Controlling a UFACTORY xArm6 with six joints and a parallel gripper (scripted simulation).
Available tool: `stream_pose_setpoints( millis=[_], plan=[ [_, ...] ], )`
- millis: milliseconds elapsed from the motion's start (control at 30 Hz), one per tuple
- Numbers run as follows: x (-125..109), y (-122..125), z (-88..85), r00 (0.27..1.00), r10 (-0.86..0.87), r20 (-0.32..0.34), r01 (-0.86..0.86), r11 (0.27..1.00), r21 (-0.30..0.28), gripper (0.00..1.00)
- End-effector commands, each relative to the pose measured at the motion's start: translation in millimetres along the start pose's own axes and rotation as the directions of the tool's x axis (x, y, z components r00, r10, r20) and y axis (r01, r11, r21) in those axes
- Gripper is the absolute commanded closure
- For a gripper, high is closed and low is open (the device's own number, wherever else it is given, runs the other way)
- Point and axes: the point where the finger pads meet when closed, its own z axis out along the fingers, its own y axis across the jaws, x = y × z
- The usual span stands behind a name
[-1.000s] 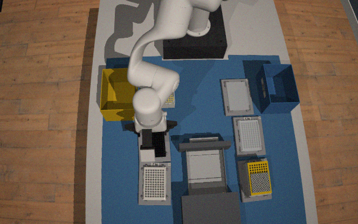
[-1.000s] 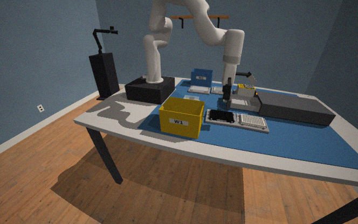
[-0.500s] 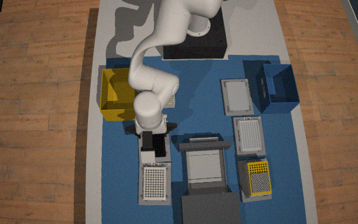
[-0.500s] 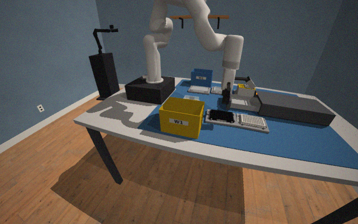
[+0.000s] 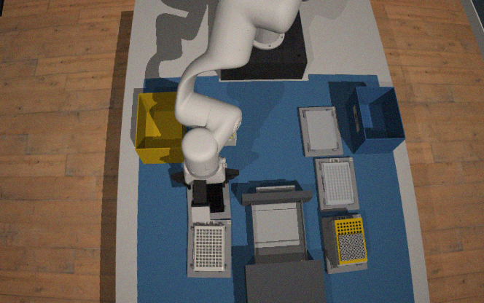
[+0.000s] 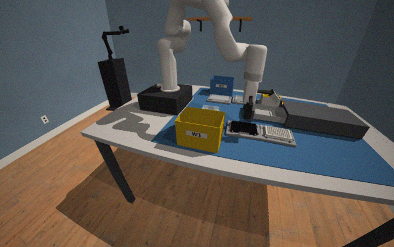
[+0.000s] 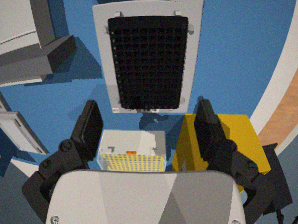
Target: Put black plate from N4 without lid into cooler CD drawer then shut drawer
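Hovering above the black plate (image 7: 147,62), gripper (image 7: 148,137) spread fully wide and holding nothing. Plate lying flat in its grey nest (image 7: 104,63), no lid on it, toward the right edge of the tabletop as seen from the arm's base, just past the yellow bin (image 5: 157,127). Fingers standing either side of the plate's near end, well above it by the look of the exterior view. Drawer (image 5: 275,223) pulled open already at mid-table, pale floor showing, amber lamp (image 6: 282,103) lit on the cooler (image 6: 324,119).

Risks from here, as a guess: dropping down off-centre and landing a fingertip on the plate's rim or the nest wall, jamming or tipping the plate instead of straddling it. Clamping too near one end and letting the plate sag or swing on the lift. Brushing the white plate (image 5: 208,248) in the next nest beyond, which has to stay put. Carrying low across to the drawer and clipping its front panel (image 5: 277,197), pushing the cooler out of place.
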Motion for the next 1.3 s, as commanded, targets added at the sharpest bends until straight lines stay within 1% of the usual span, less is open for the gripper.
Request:
stream_pose_setpoints(
  millis=[0, 100, 167, 667, 733, 1033, 1267],
  plan=[
    [2, 1, 4.8, 1.0, 0.0, -0.005, 0.0, 1.0, -0.002, 0.0],
    [2, 1, 9.8, 1.0, 0.0, -0.005, 0.0, 1.0, -0.002, 0.0],
    [2, 1, 9.8, 1.0, 0.0, -0.005, 0.0, 1.0, -0.002, 0.0],
    [2, 1, 34.8, 1.0, 0.0, -0.004, 0.0, 1.0, -0.002, 0.0],
    [2, 1, 34.8, 1.0, 0.0, -0.004, 0.0, 1.0, -0.002, 0.0],
    [2, 1, 49.8, 1.0, 0.0, -0.004, 0.0, 1.0, -0.002, 0.0],
    [2, 1, 50.6, 1.0, 0.0, -0.004, 0.0, 1.0, -0.002, 0.0]
  ],
)
